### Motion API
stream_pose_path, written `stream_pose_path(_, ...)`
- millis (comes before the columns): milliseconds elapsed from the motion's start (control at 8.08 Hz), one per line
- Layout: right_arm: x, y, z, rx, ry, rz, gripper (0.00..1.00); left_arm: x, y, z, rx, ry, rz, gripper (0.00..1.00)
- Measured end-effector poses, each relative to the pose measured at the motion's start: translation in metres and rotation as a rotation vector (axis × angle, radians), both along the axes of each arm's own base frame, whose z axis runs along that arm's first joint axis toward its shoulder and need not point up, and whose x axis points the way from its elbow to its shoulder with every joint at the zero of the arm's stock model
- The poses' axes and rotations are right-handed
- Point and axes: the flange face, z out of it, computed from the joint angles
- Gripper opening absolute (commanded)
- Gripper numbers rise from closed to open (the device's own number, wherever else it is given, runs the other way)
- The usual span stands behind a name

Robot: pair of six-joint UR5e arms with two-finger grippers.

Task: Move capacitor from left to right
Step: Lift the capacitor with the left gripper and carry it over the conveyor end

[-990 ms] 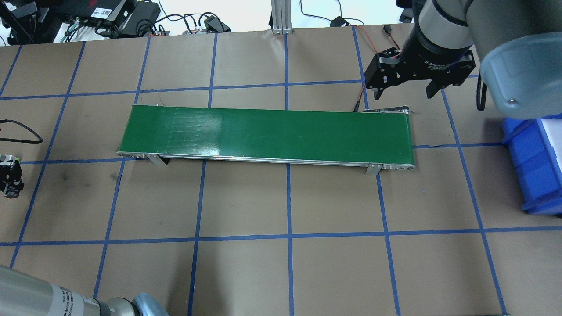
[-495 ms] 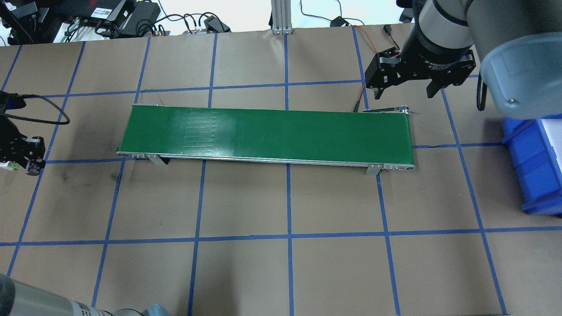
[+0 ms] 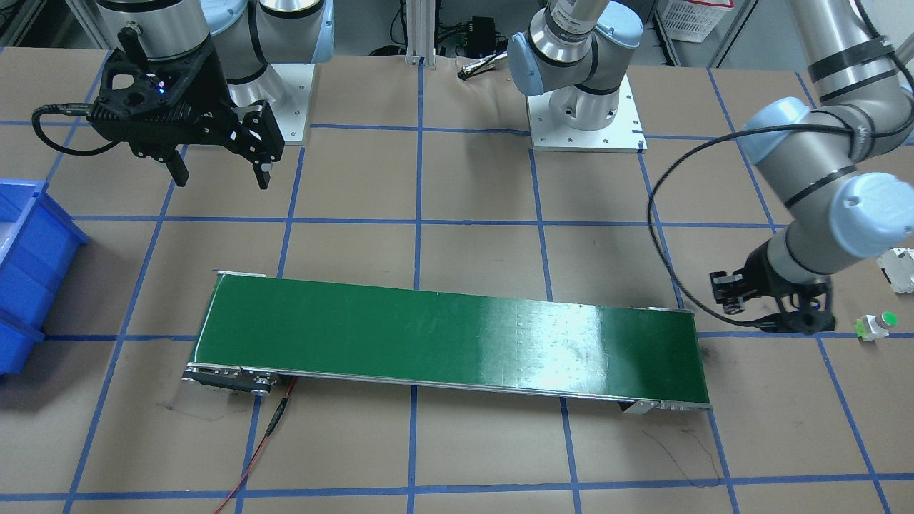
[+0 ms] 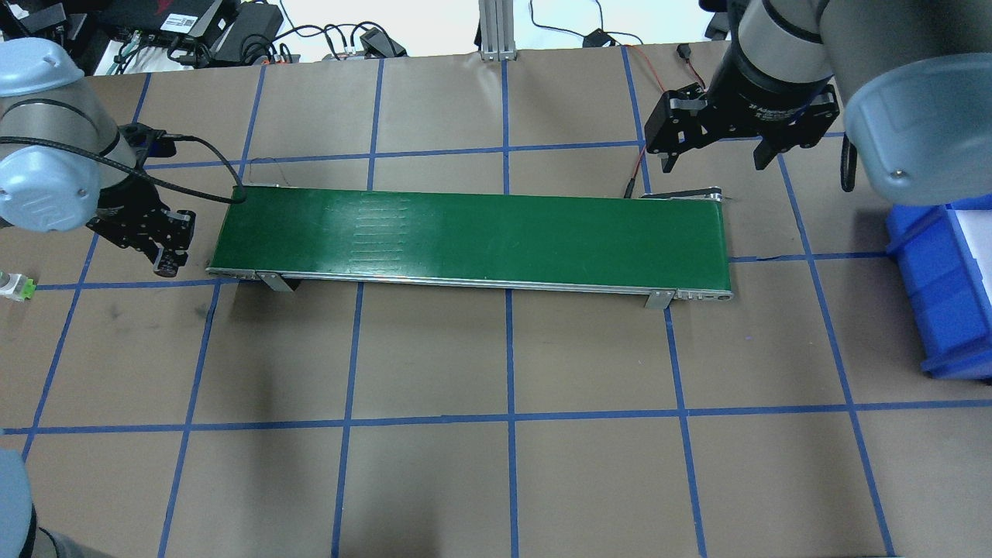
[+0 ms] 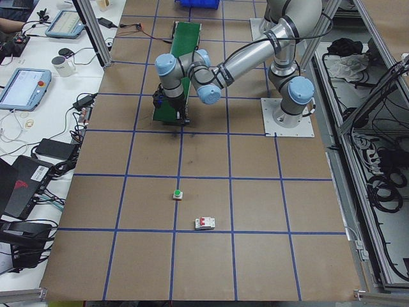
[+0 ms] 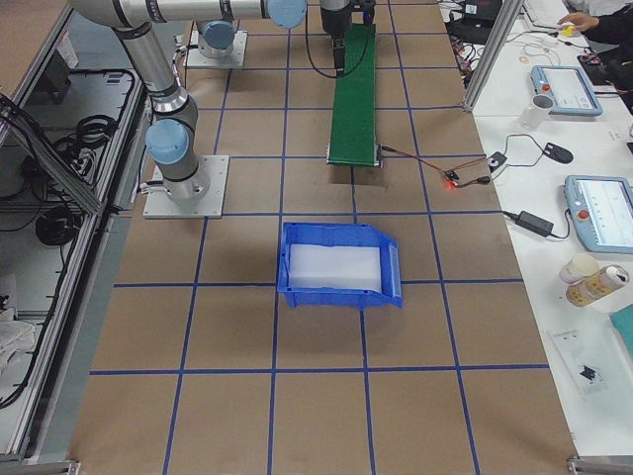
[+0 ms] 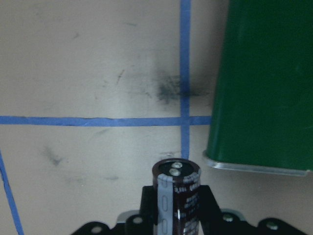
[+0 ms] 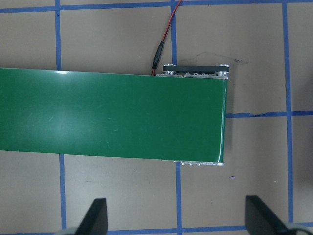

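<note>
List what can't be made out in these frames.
Capacitor: lower part cut off by the left wrist view's bottom edge; print blurred.
Capacitor in overhead view: hidden by the left gripper.
Right gripper: fingers cut by the right wrist view's bottom edge.
Blue bin: cut by overhead view's right edge; inside washed out white in exterior right view.

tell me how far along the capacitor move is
Done: the pick-up. The left gripper is shut on the capacitor, which lies level between its fingers. In hand: that gripper hovers just off the left end of the green conveyor belt. Left: setting the capacitor on the bare belt and getting it to the right end, where the right gripper hangs open, the blue bin beyond.
</note>
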Motion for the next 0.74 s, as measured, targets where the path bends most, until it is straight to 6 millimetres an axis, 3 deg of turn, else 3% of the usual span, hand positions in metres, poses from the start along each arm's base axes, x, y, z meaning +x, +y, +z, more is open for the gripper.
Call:
stream_pose_path(371,-0.001,-0.003,0.002,-0.008,0.011,-0.002,1.00,-0.054,-0.017,0.019,-0.038,-0.006,-0.102,0.00)
stream_pose_path(742,0.001,-0.009,-0.014,0.026,0.015,-0.009,1.00,-0.094,-0.028,0.027,-0.077,0.040,-0.165,0.00)
